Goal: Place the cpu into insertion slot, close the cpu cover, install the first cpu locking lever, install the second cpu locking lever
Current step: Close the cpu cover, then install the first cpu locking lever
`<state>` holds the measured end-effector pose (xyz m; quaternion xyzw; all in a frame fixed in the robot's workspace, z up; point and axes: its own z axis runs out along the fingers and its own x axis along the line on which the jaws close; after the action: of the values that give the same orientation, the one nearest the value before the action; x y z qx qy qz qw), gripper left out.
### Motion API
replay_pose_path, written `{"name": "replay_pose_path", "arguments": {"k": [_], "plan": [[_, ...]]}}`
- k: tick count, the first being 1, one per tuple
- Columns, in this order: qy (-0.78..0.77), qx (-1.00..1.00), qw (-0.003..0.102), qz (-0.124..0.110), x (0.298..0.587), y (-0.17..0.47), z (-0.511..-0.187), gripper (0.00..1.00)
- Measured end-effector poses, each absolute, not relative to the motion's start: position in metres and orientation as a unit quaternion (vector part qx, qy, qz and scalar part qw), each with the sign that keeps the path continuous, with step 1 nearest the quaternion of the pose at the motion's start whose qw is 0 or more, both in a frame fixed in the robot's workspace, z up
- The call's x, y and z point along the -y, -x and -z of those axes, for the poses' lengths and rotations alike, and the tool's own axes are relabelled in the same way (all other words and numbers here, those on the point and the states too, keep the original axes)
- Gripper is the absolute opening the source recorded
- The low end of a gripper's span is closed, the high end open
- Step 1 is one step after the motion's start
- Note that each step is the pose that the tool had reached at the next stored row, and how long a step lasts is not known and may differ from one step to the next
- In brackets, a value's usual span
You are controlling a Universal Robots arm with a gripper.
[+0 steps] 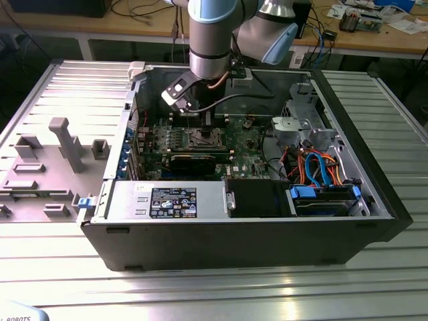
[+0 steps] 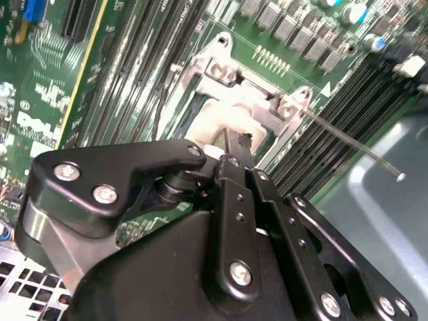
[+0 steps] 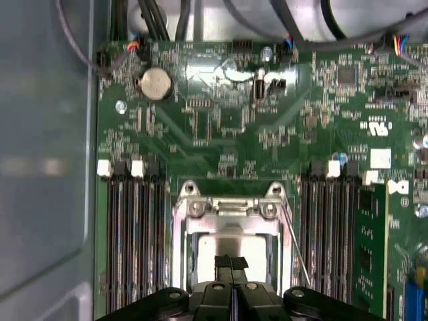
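Right now gripper point(image 3: 231, 262) jaws closed tight, holding nothing, tip just above the cpu point(image 3: 224, 246) seated in the insertion slot point(image 1: 202, 139). The cpu cover point(image 3: 227, 208) looks folded down around it, the closed tip probably pushing it flat. A locking lever point(image 2: 348, 142) juts out beside the slot, unlatched.

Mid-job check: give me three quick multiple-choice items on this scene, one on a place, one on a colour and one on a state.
1. Where is the gripper?
A. above the insertion slot
B. over the orange and blue cables
C. outside the computer case

2. What colour is the circuit board?
A. red
B. green
C. white

3. How do the gripper's fingers stand?
A. spread wide
B. clamped on a cable
C. shut together

Answers:
1 A: in the first wrist view its tip sits over the pale cpu in the slot.
2 B: the board is green in every view.
3 C: in the first wrist view the fingers meet along a thin seam.
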<state>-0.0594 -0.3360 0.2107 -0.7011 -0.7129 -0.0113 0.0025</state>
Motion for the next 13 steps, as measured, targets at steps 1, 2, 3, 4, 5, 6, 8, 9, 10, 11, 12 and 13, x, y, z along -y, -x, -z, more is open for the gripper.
{"name": "replay_pose_path", "arguments": {"k": [1, 2, 3, 4, 5, 6, 8, 9, 10, 11, 12, 13], "plan": [[0.701, 0.713, 0.003, 0.011, 0.336, 0.0592, -0.2107, 0.11], [0.701, 0.713, 0.003, 0.011, 0.336, 0.0592, -0.2107, 0.11], [0.701, 0.713, 0.003, 0.011, 0.3359, 0.0591, -0.2107, 0.11], [0.701, 0.713, 0.003, 0.011, 0.3359, 0.0587, -0.2107, 0.11], [0.701, 0.713, 0.003, 0.011, 0.3359, 0.0581, -0.2107, 0.11], [0.701, 0.713, 0.003, 0.011, 0.3359, 0.0581, -0.2107, 0.11], [0.701, 0.713, 0.003, 0.011, 0.3359, 0.058, -0.2107, 0.11], [0.701, 0.713, 0.003, 0.011, 0.3359, 0.058, -0.2107, 0.11], [0.701, 0.713, 0.003, 0.011, 0.3359, 0.0579, -0.2108, 0.11], [0.701, 0.713, 0.003, 0.011, 0.3358, 0.0579, -0.2111, 0.11], [0.701, 0.713, 0.003, 0.011, 0.3359, 0.0579, -0.2116, 0.11], [0.701, 0.713, 0.003, 0.011, 0.3359, 0.0579, -0.2124, 0.11]]}}
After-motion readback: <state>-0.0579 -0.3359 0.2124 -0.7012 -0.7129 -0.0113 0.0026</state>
